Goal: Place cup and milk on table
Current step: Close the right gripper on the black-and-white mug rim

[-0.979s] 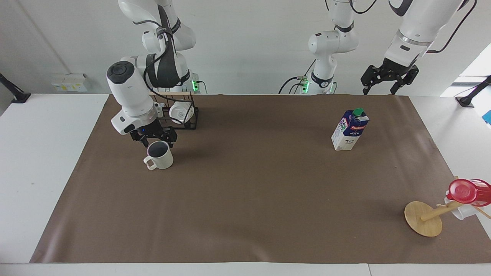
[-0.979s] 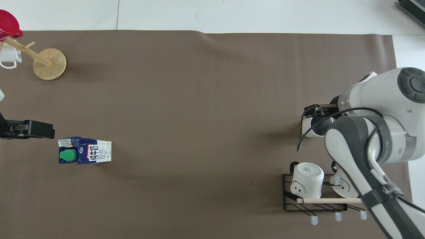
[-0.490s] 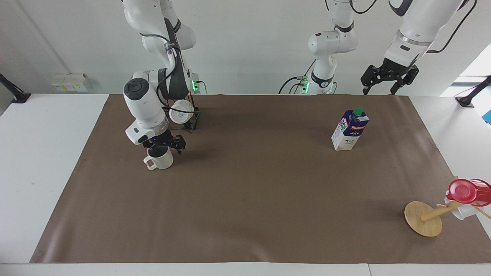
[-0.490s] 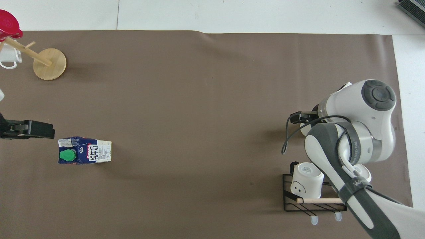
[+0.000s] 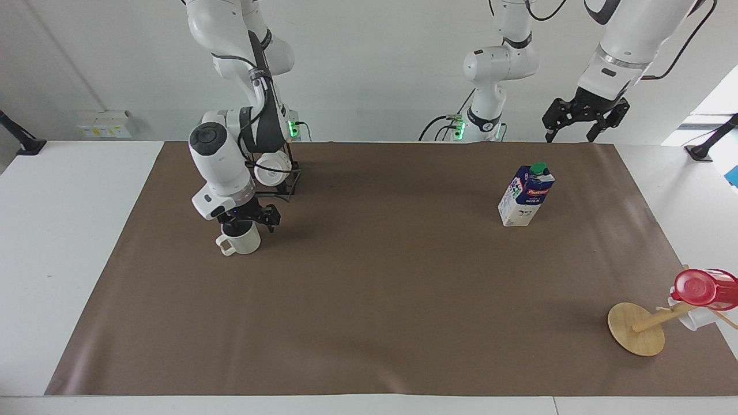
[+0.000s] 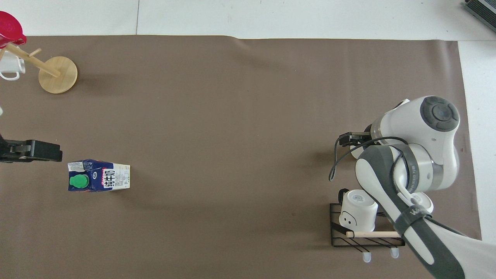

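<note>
The cream cup (image 5: pixel 241 241) with its dark inside stands upright on the brown mat of the table (image 5: pixel 392 288), toward the right arm's end, handle pointing out to my right. My right gripper (image 5: pixel 245 222) is down close to the cup's rim, open and empty. In the overhead view the right arm hides most of the cup (image 6: pixel 354 150). The blue-and-white milk (image 5: pixel 526 195) with the green cap stands upright on the mat toward the left arm's end, and shows in the overhead view (image 6: pixel 99 180). My left gripper (image 5: pixel 578 136) is open, empty and raised beside the milk.
A black wire rack (image 5: pixel 286 185) with white mugs (image 6: pixel 358 211) stands nearer to the robots than the cup, close to the right arm. A wooden mug tree (image 5: pixel 637 328) with a red-lidded cup (image 5: pixel 700 287) stands upright at the mat's corner toward the left arm's end.
My right gripper has come down to the cup, which still rests on the mat. The right arm's elbow has swung in over the rack. The left arm and the milk have not moved.
</note>
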